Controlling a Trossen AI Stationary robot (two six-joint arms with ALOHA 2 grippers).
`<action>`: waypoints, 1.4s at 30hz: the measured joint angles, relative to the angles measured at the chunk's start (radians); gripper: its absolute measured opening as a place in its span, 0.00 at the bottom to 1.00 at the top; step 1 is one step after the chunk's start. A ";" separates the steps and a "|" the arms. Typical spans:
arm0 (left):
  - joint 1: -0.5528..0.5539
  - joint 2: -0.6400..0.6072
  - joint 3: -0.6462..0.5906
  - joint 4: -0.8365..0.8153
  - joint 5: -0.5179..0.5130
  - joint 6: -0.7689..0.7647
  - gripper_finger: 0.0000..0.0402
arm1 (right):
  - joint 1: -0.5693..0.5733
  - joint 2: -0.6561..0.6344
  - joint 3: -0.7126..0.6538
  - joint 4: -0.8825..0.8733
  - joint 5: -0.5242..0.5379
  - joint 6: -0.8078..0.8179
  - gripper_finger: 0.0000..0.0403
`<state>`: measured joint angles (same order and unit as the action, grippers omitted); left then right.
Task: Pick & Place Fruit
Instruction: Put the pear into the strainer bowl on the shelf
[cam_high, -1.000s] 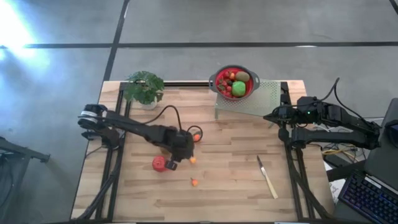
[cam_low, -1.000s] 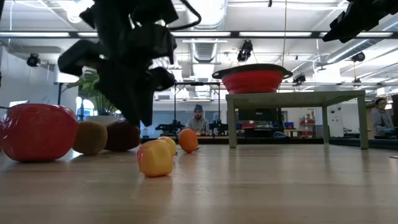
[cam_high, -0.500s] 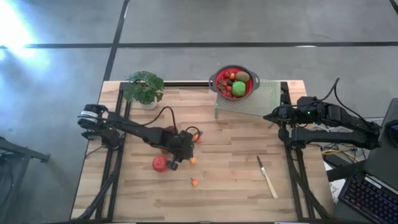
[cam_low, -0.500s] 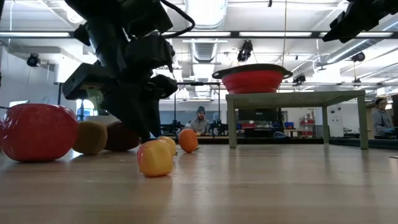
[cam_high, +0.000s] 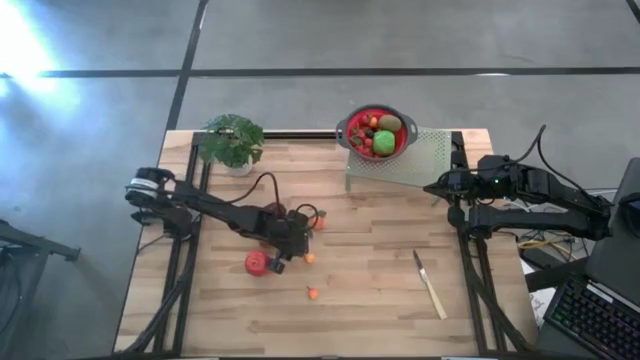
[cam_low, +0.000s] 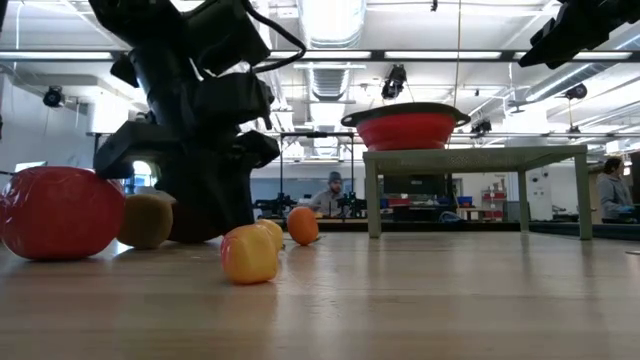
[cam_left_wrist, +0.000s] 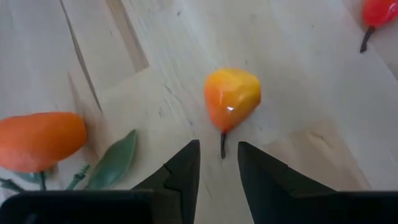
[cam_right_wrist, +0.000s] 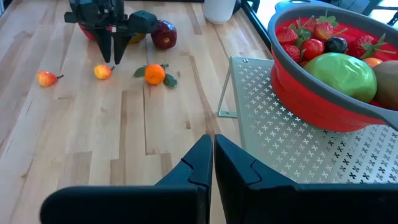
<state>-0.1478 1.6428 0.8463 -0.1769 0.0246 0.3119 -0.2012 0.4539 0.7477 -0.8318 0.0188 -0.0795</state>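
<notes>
— Which one is the left gripper (cam_left_wrist: 217, 167) after?

— I'd say the small yellow-orange pear (cam_left_wrist: 231, 98), out in the middle of the worktop (cam_high: 380, 290). It lies just ahead of the fingertips, stem pointing back into the gap, so its long axis runs in line with the reach. The jaws stand narrow, a slim gap, nothing held.

— And the other arm?

— The right gripper (cam_right_wrist: 212, 155) waits by the right edge, fingers pressed together and empty, well apart from that pear. The left one is far nearer.

— Where does the fruit go?

— Probably the red bowl (cam_high: 377, 133) on the perforated stand (cam_high: 420, 165) near the far edge; it's already got fruit in it.

— Anything only one camera catches?

— From table height the arm hides its own fingers; the wrist camera shows the stem between them, and an orange with a leaf (cam_left_wrist: 38, 140) off to one side
</notes>
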 joint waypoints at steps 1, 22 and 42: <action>0.000 0.005 0.000 0.004 0.000 0.000 0.29 | 0.000 0.000 0.000 0.000 0.000 0.000 0.03; 0.000 0.082 0.006 0.050 0.032 -0.058 0.06 | 0.000 0.000 0.000 0.000 0.000 0.000 0.03; 0.001 0.057 0.045 0.032 0.019 -0.058 0.00 | 0.000 0.000 0.000 0.000 0.000 0.000 0.03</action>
<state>-0.1469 1.7000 0.8917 -0.1448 0.0432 0.2539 -0.2012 0.4539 0.7479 -0.8318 0.0187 -0.0795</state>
